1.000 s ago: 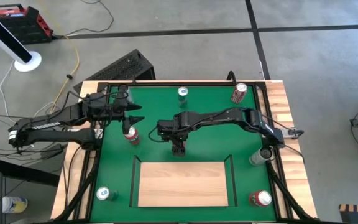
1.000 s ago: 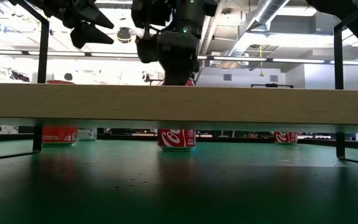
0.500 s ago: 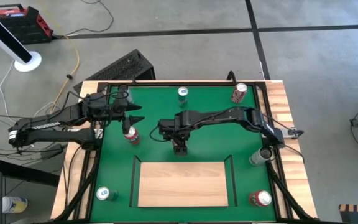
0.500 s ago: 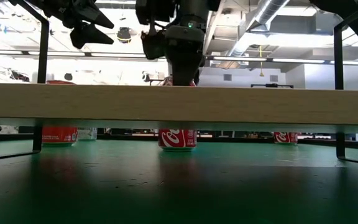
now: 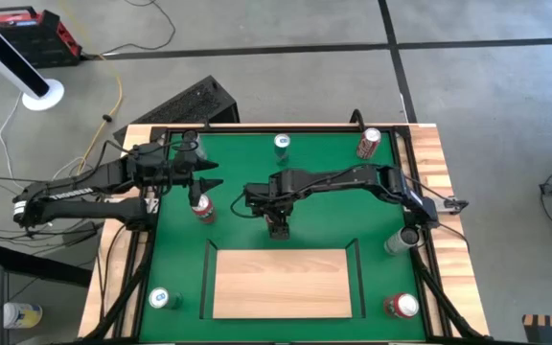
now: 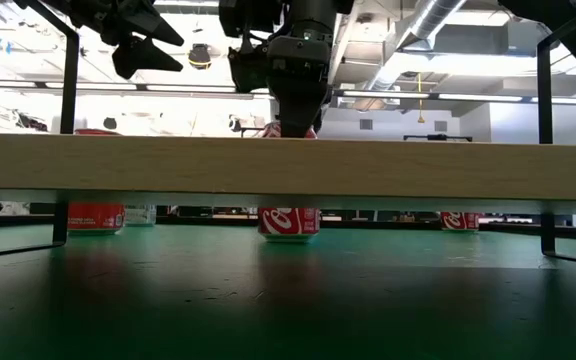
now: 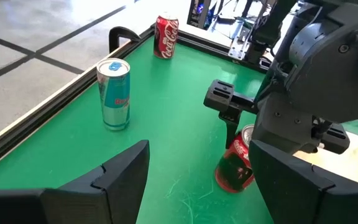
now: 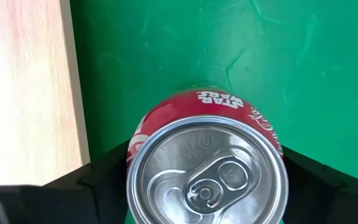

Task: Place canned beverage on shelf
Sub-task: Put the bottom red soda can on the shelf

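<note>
A red cola can [image 8: 207, 174] stands upright on the green mat just beyond the shelf's far edge. The shelf is a pale wood board [image 5: 281, 283] with black rails, and it fills the low view as a band [image 6: 288, 165]. My right gripper [image 5: 276, 227] is over this can, pointing down, shut on it. In the low view the can's base [image 6: 288, 222] shows under the board. At the table's left my left gripper [image 7: 201, 186] hovers open above the mat and holds nothing. A second red can [image 5: 202, 209] stands below it. My right gripper pinches the red can's side wall [image 8: 138, 140] between its two fingers [image 8: 98, 180], one on each opposite side, just below the top rim. The fingers come from above, pointing down. The can stays upright, its base on the green mat.
Other cans stand around the mat: a silver-blue one [image 5: 282, 144] and a red one [image 5: 369, 142] at the far edge, a silver one [image 5: 398, 240] at the right, a teal one [image 5: 162, 299] and a red one [image 5: 401, 305] at the near corners. Black rails flank the shelf.
My right gripper has shifted a little toward the table's right. The red can's base has slid slightly the same way on the mat, still upright.
</note>
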Controlling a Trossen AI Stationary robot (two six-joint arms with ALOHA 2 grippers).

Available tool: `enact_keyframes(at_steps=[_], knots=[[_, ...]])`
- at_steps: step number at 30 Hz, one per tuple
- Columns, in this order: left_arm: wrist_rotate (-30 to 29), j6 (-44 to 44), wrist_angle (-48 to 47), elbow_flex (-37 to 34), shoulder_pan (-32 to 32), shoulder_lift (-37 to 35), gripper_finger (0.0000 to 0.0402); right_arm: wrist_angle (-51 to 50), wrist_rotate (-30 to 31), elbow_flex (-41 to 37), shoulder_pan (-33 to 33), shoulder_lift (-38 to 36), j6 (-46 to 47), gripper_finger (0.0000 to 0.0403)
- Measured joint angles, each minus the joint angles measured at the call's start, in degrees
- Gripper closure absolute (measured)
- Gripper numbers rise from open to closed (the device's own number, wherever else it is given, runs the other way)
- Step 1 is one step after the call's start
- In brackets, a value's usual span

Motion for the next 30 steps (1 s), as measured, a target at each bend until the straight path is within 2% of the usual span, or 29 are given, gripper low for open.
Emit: enact_keyframes(at_steps=[5,13,18,21,24,30], knots=[[0.0,0.0,0.0,0.0,0.0,0.0,0.0140,-2.5,0.0,3.3,0.0,0.1,0.5,0.0076],[0.0,-0.3,0.0,0.0,0.0,0.0,0.0140,-17.6,-2.8,17.7,2.9,-0.1,3.7,0.0076],[0.3,-0.6,0.0,0.0,0.0,0.0,0.0140,-18.9,-6.6,15.2,7.7,-7.1,11.5,0.0076],[0.4,-0.9,0.1,0.0,0.0,0.0,0.0140,-19.9,-4.4,15.1,11.7,-10.1,18.3,0.0076],[0.4,-1.1,0.0,0.0,0.0,0.0,0.0140,-20.4,0.9,15.1,16.6,-12.0,25.7,0.0076],[-0.2,-0.5,0.1,0.0,0.0,0.0,0.0140,-21.0,1.9,15.1,26.8,-12.3,34.8,0.0076]])
